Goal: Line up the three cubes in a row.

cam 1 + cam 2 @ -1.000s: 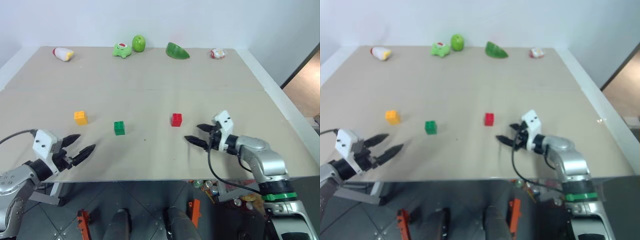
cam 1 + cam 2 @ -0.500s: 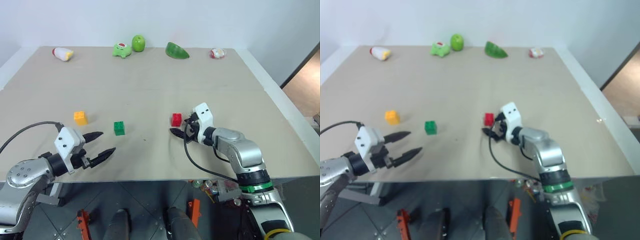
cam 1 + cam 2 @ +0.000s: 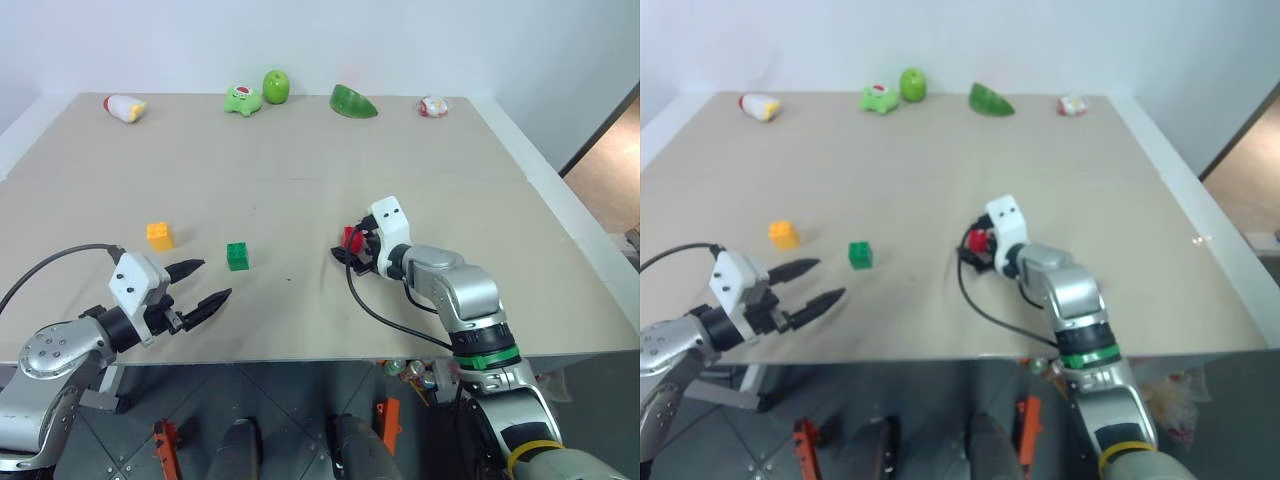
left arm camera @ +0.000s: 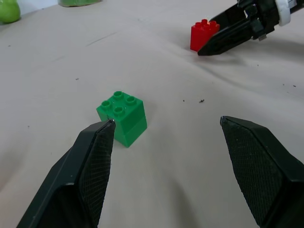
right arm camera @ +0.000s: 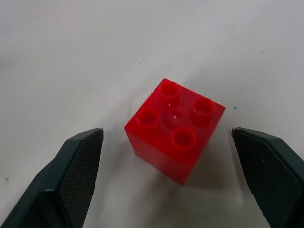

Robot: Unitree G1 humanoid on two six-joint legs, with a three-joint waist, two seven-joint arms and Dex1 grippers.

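Three cubes were spread across the table (image 3: 420, 150), the right gripper set around the red one.

At about 9 o'clock the yellow-orange cube (image 3: 159, 235) was seen; just right of it lay the green cube (image 3: 237, 256), with the left gripper (image 3: 205, 284) held wide near 7 o'clock, touching nothing. Toward 3 o'clock of the green cube, the red cube (image 5: 174, 128) was framed between the widely spread fingers of the right gripper (image 3: 345, 249), neither finger touching it.
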